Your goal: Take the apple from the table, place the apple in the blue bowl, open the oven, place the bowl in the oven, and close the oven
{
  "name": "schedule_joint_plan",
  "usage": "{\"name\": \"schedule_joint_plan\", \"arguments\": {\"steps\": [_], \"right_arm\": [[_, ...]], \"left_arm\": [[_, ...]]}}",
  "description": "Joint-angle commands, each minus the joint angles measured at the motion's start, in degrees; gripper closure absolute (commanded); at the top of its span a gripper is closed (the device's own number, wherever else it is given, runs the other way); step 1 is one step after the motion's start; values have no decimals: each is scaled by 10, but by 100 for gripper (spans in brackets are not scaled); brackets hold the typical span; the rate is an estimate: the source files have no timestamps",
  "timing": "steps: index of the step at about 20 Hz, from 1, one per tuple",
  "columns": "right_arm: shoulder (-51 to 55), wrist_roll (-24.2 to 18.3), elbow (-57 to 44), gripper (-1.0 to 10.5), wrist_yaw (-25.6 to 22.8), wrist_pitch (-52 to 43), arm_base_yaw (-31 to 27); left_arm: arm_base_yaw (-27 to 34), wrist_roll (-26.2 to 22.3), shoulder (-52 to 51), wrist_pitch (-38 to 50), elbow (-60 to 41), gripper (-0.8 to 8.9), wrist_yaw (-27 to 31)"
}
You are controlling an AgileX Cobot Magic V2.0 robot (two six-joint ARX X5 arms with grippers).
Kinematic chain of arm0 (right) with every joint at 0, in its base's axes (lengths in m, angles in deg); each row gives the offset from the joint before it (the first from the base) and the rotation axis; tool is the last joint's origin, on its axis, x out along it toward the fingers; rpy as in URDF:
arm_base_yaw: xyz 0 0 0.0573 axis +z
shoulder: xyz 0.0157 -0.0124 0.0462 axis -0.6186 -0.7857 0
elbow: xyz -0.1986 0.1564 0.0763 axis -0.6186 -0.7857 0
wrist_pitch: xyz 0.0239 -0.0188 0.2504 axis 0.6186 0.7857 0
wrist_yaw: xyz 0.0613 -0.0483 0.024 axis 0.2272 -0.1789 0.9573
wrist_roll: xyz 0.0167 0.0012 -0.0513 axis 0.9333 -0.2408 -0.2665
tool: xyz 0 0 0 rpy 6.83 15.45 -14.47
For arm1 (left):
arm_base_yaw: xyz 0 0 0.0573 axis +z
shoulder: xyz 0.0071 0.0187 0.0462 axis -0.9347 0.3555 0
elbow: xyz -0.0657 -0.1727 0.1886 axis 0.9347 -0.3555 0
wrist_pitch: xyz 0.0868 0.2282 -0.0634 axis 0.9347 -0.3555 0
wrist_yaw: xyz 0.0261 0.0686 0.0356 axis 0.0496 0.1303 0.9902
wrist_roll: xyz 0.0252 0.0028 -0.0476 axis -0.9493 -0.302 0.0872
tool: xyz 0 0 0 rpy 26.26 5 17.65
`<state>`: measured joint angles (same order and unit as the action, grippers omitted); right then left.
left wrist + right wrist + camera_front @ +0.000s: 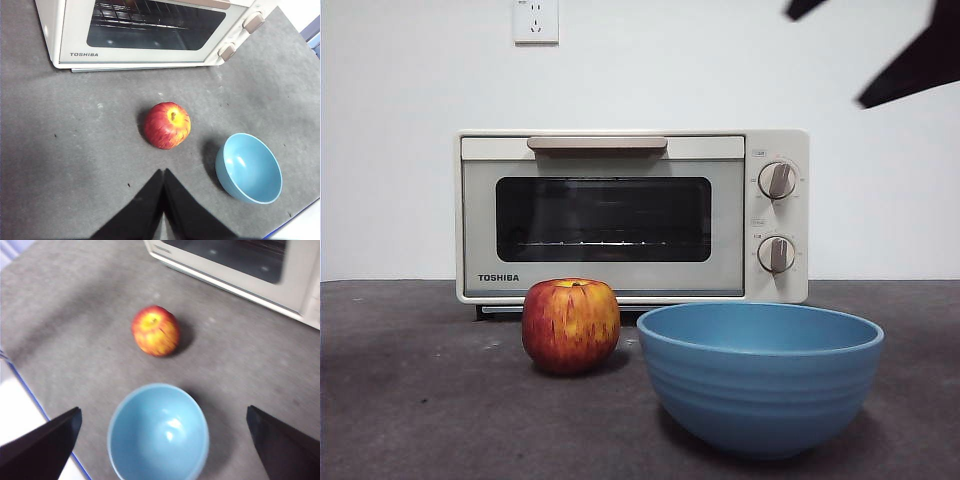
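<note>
- Nearest the front camera sat the blue bowl (760, 375), empty, with the apple (571, 325) just beside it and apart from it, both on the table (410, 400).
- My right gripper (162, 440) hung high over that bowl with its jaws spread wide, holding nothing; the bowl lay directly under the gap and the apple lay just beyond it.
- My left gripper (163, 200) also hung above the table, its jaws pressed together and empty, with the apple a short way ahead of the tips and the bowl off to one side.
- Farther out from both of my hands stood the oven (630, 215), door shut, rack visible through the dark glass, handle (597, 144) along the top of the door.
- I judged the task to be at its very start: apple not yet picked up, bowl empty, oven closed.
- To take the apple well, I reckoned the wide-open right hand suited it better, since it needed only to carry forward past the bowl.
- I would come straight down with a jaw on either side of the widest part, staying clear of the bowl's rim.
- Round and smooth, the apple could roll if one jaw touched first, so I would centre before closing.
</note>
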<state>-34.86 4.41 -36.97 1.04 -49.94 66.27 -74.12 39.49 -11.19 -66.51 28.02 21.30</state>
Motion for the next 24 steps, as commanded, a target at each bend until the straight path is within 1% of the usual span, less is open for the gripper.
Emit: {"name": "schedule_joint_plan", "arguments": {"steps": [1,3,5,7,12,13,18,22,24], "right_arm": [[-48,38,13,359,-6,-53,40],[-101,53,22,359,-33,-98,78],[-161,56,44,358,-58,-126,106],[-228,56,83,359,-80,-130,125],[-384,56,193,359,-108,-130,163],[-405,56,209,359,-110,-129,168],[-500,56,269,359,-151,-120,185],[-539,56,279,358,-181,-122,188],[-558,56,279,359,-182,-123,187]], "left_arm": [[-1,-5,2,5,10,806,-1],[-1,-4,2,5,10,806,-1],[-1,-4,2,4,10,806,-1],[-1,-3,2,3,10,806,-1],[-2,-3,2,3,10,806,-1],[-3,-3,2,3,10,806,-1],[-3,-3,2,3,10,806,-1],[-3,-3,2,3,10,806,-1],[-3,-3,2,4,10,806,-1]]}}
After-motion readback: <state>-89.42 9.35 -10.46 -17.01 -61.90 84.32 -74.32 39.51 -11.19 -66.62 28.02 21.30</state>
